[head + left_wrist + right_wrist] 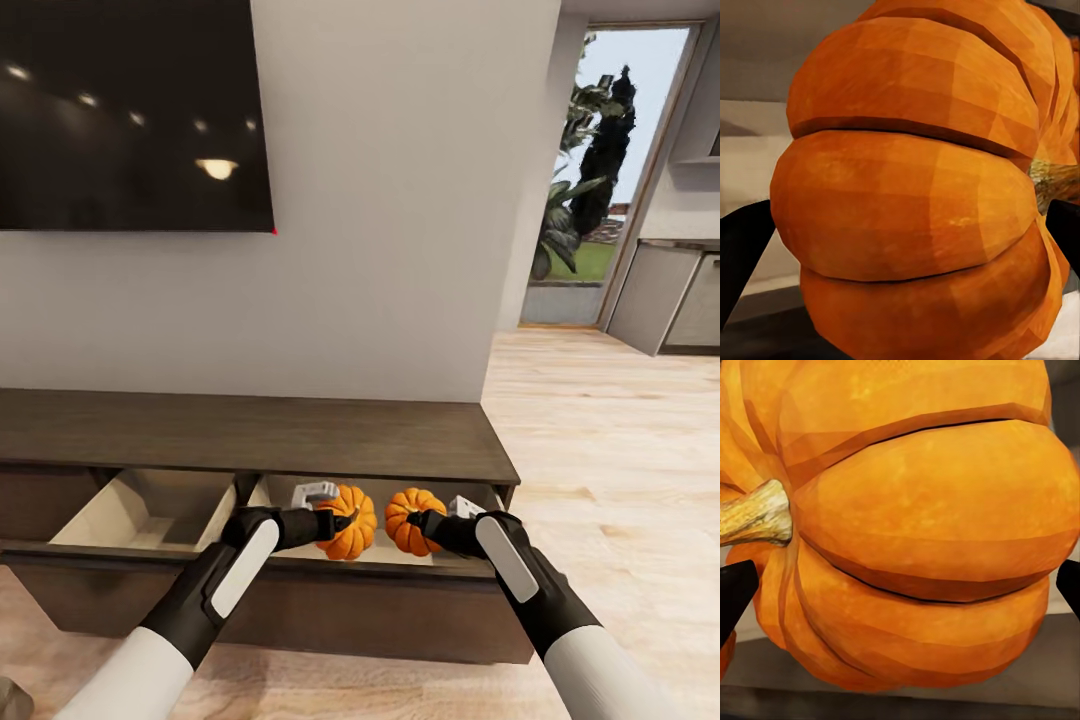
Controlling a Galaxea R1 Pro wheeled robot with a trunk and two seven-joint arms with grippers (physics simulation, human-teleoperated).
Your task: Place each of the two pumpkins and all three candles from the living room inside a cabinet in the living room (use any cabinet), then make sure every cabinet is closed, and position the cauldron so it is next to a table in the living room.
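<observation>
We record the left gripper (338, 523) clamped on the left pumpkin (351, 522). In the left wrist view its two black fingers (741, 251) sit at either flank of the orange body (915, 202), spread just as wide as the fruit and touching it. The tan stem (1056, 180) points sideways toward one finger, but only because this view is turned; the pumpkin is upright in the grip.

We record the right gripper (420, 524) likewise closed around the right pumpkin (412, 520). In the right wrist view the black fingers (735, 589) show at both edges against the ribbed orange surface (930, 532), with the stem (757, 514) again turned sideways.

In the head view both pumpkins hang side by side, near each other but apart, over the right-hand open drawer (395, 552) of the cabinet (250, 435). We cannot tell whether either one rests on the pale drawer bottom. The two small pale grey pieces beside them are parts of our grippers. A second drawer (140, 510) stands pulled out to the left, with a beige interior.

Above the cabinet a black TV (130, 110) hangs on the grey wall (400, 200). Light wood floor (600, 440) runs to the right toward a glass door (610, 170) with greenery outside.
</observation>
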